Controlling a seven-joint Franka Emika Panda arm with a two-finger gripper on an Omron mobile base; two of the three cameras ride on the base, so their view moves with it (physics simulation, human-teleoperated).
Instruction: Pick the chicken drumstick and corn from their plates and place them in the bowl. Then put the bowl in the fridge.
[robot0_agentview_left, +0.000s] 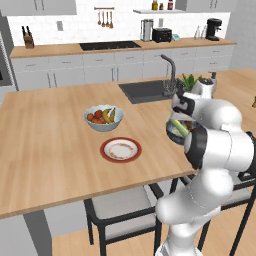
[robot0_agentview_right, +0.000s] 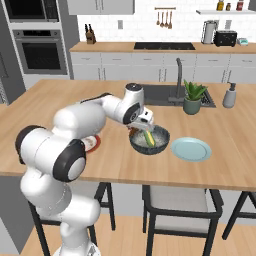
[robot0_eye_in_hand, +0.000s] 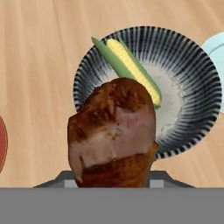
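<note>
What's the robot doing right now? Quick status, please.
Pincer shut on chicken drumstick, above the bowl. Corn already in bowl. Both plates bare: red, blue. Nothing in the way.

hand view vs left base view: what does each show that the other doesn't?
Hand view alone: the chicken drumstick close up, held above the bowl, and the bowl's pale speckled inside. Left base view alone: the fruit bowl, the sink with its tap, the back counter with its appliances. Both: the corn lying in the bowl, the wooden worktop, and the red-rimmed plate, a mere sliver at the hand view's left edge.
</note>
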